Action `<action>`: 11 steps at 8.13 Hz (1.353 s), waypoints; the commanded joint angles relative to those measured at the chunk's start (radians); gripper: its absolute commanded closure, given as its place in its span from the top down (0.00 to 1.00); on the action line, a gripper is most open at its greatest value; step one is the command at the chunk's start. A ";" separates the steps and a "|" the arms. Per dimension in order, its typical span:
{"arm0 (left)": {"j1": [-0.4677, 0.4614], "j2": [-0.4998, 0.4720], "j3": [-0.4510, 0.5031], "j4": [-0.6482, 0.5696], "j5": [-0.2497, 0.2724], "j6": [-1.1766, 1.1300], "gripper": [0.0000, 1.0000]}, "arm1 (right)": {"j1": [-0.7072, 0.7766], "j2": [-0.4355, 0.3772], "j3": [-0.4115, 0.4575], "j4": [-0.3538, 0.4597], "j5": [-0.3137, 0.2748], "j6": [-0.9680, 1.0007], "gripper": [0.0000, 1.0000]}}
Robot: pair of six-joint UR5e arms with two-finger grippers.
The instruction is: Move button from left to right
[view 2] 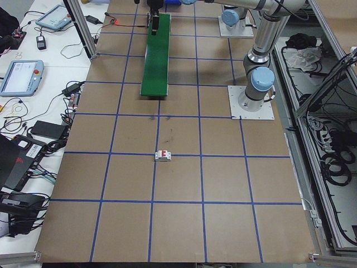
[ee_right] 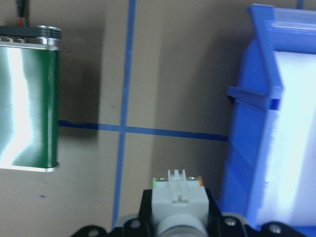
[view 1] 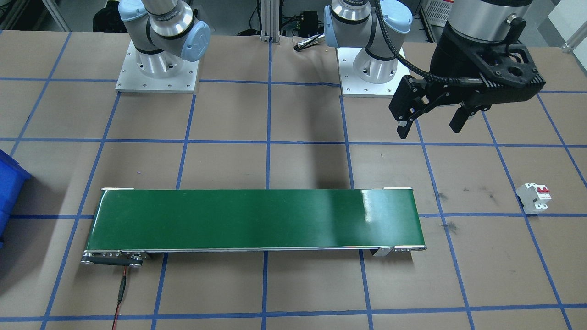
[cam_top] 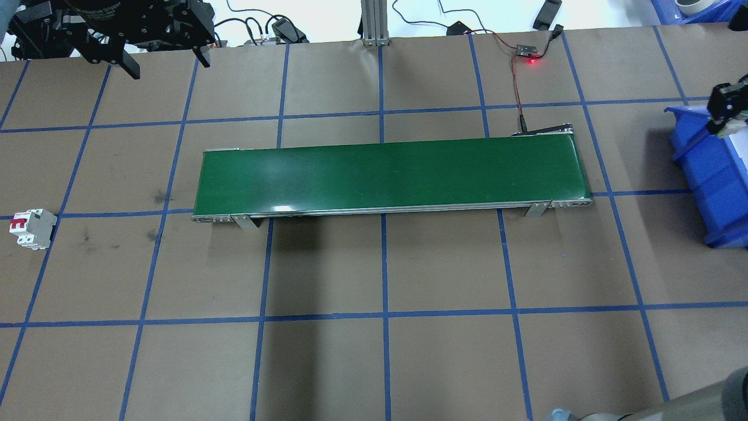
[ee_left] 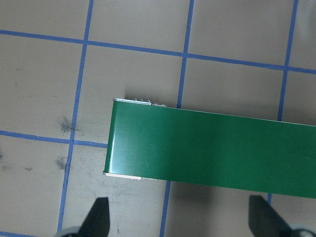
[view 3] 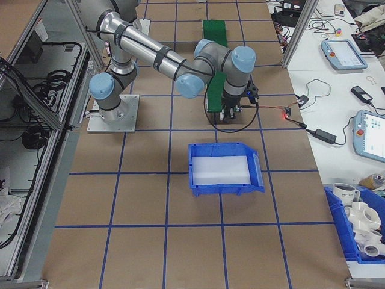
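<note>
1. While the right gripper (ee_right: 178, 217) hangs above the brown table (cam_top: 374, 362) between the conveyor belt (ee_right: 27, 106) and the blue bin (ee_right: 276, 123), its jaws are clamped on the button (ee_right: 177, 197), whose white-grey body shows with a green edge on one side and an orange one on the other.
2. In the overhead view this gripper (cam_top: 724, 108) appears at the bin's (cam_top: 710, 175) near wall, its held part small and blurred.
3. The left gripper (view 1: 433, 121) hovers high over the table with its fingers (ee_left: 98, 215) spread wide and nothing between them; its wrist camera looks down on the left end of the belt (ee_left: 207, 150).
4. A white circuit breaker (view 1: 534, 197) with red levers lies on the table, well apart from the belt (view 1: 257, 220) on the robot's left.
</note>
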 commanded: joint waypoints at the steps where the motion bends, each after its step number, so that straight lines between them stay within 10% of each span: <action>1: 0.000 0.002 -0.001 -0.001 0.000 0.001 1.00 | -0.146 0.061 -0.004 -0.115 -0.022 -0.183 0.00; 11: 0.000 0.004 -0.003 -0.001 0.001 0.000 1.00 | -0.197 0.286 0.000 -0.250 -0.013 -0.260 0.00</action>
